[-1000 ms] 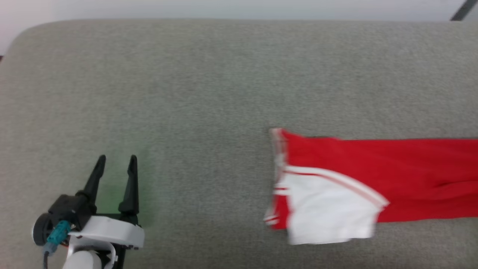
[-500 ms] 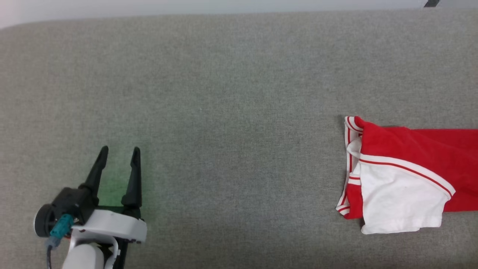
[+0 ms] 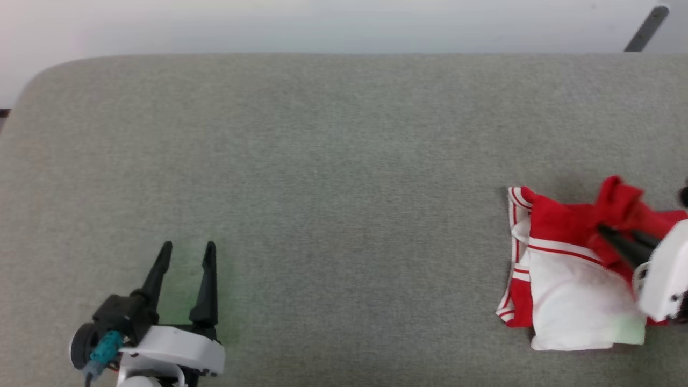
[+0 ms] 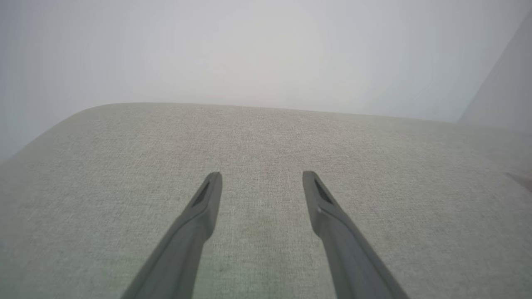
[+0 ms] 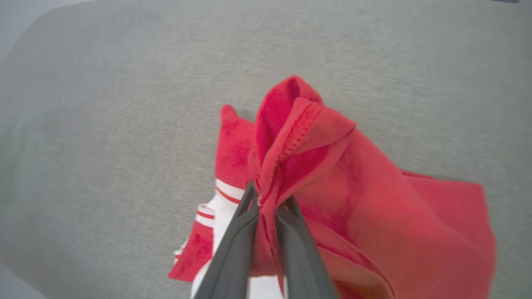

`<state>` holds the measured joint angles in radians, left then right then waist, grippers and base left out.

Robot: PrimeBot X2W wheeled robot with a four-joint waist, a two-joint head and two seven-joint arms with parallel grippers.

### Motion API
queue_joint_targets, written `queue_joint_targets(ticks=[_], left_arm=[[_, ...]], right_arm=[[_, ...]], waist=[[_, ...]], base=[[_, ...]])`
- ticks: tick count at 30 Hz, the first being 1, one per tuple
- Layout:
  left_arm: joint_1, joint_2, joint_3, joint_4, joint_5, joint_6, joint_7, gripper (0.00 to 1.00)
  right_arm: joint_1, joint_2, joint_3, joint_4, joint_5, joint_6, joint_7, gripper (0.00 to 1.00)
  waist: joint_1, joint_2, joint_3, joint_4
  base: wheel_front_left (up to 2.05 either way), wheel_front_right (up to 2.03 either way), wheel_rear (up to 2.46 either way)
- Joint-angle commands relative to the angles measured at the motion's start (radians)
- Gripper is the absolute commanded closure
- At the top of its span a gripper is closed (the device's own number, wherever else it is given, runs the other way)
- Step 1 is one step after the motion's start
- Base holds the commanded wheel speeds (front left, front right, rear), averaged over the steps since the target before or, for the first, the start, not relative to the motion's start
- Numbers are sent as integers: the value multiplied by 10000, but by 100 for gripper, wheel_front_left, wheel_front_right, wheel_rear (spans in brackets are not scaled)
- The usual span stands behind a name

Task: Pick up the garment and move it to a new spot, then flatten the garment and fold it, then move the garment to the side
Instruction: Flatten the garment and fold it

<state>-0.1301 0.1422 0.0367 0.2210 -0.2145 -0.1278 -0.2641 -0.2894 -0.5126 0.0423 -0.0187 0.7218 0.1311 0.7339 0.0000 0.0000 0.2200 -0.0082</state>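
Note:
The garment (image 3: 564, 252), red with a white sleeve and red-and-white striped trim, lies bunched at the right end of the grey fabric surface (image 3: 333, 161). My right gripper (image 3: 604, 230) comes in from the right edge and is shut on a raised red fold of it. In the right wrist view the two dark fingers pinch that hemmed fold of the garment (image 5: 299, 137), with my right gripper (image 5: 268, 193) lifted above the surface. My left gripper (image 3: 186, 246) stands open at the lower left, nothing between its fingers; the left wrist view shows my left gripper (image 4: 262, 176) over bare fabric.
The grey surface has a rounded far-left corner (image 3: 43, 75) and a far edge against a pale wall (image 3: 322, 21). A dark bar (image 3: 645, 29) leans at the top right.
The head camera has shifted between frames. The garment, stretched flat toward the right before, now has its red end lifted and folded back toward the sleeve by my right gripper, which has come into view.

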Motion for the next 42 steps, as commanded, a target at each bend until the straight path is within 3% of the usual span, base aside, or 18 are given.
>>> queue_joint_targets(ticks=[1, 7, 19, 20, 21, 23, 33, 37, 42], left_arm=[[113, -69, -52, 30, -36, -31, 6, 0], [88, -95, -229, 71, -115, -31, 6, 0], [-172, -168, -600, 214, -241, -31, 6, 0], [-164, -159, -615, 222, -269, -31, 6, 0], [-140, -140, -614, 232, -296, -31, 6, 0], [-36, -96, -577, 269, -320, -31, 6, 0], [273, 104, -664, 651, -435, -32, 7, 0], [272, 141, -680, 834, -519, -32, 7, 0], [366, 168, -641, 1158, -571, -32, 7, 0]], right_arm=[[153, 167, 343, -337, -25, -8, 155, 100], [128, 447, 980, -591, -211, -8, 392, 100], [-22, 718, 1786, 1247, -864, -8, -773, 100], [-47, 720, 1930, 1293, -842, -8, -848, 73], [-69, 706, 2033, 1334, -806, -8, -915, 40], [-145, 699, 2213, 1327, -676, -8, -1035, 0], [-441, 520, 2157, 1336, -166, -8, -1719, 0], [-381, 191, 2096, 1582, -440, -10, -3030, 0], [-75, 256, 1638, 3107, -1344, -8, -5290, 0]], waist=[[0, 0, -186, 314], [0, 0, -271, 684], [0, 0, -185, 1122], [0, 0, -211, 1102], [0, 0, -253, 1069], [0, 0, -378, 970], [0, 0, -1104, 420], [0, 0, -1219, 250], [0, 0, -1406, 145]], base=[[0, 0, 0], [0, 0, 0], [0, 0, 0], [0, 0, 0], [0, 0, 0], [0, 0, 0], [0, 0, 0], [0, 0, 0], [0, 0, 0]])
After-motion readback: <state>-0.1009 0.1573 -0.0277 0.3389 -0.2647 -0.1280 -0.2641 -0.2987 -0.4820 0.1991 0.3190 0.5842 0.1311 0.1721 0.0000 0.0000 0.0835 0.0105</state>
